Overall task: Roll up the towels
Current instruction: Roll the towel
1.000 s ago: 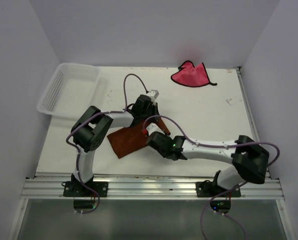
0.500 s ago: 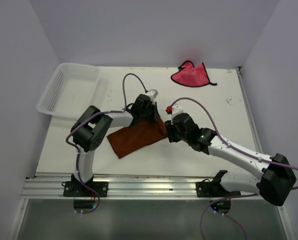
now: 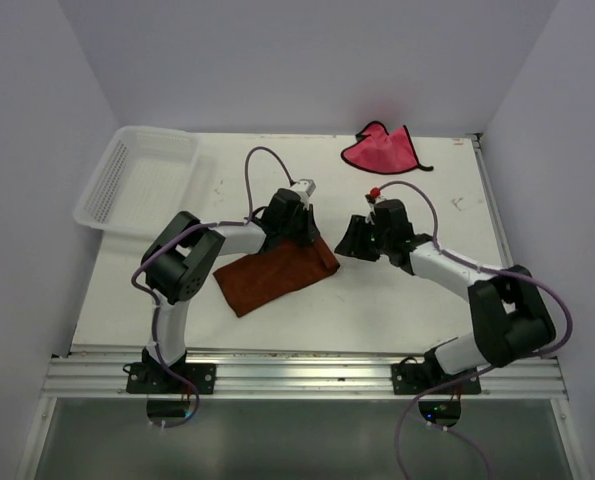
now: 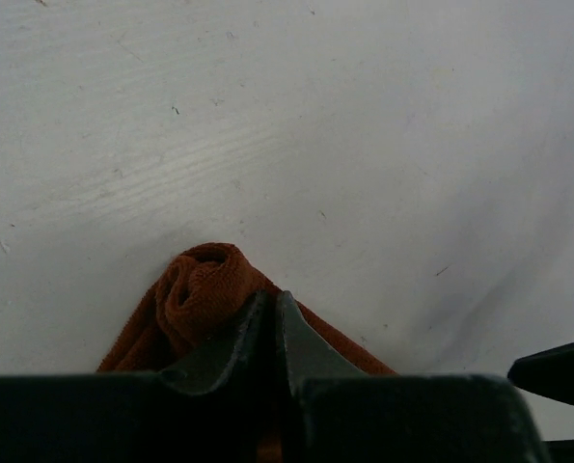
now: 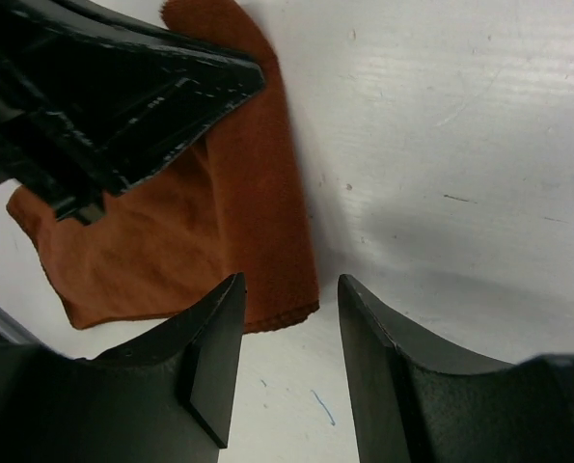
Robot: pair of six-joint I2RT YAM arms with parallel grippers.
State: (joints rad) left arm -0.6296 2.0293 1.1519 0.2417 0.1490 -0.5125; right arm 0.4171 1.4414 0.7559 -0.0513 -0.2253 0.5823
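The rust-orange towel (image 3: 275, 276) lies spread flat on the white table near the middle. My left gripper (image 3: 303, 232) is shut on its far right corner; in the left wrist view the gripper (image 4: 272, 299) pinches the cloth, which bunches up (image 4: 202, 285) just past the tips. My right gripper (image 3: 353, 241) is open and empty just right of the towel; in its wrist view the gripper (image 5: 288, 289) stands over the towel's edge (image 5: 219, 212), not touching it. The pink-red towel (image 3: 380, 150) lies crumpled at the far edge.
A white mesh basket (image 3: 137, 178) stands at the far left corner. The left gripper's black body (image 5: 103, 87) fills the upper left of the right wrist view. Walls close in the table on three sides.
My right gripper left the orange towel's edge where it was and moved right and farther back. The towel lies as wide as before. The left gripper stayed put.
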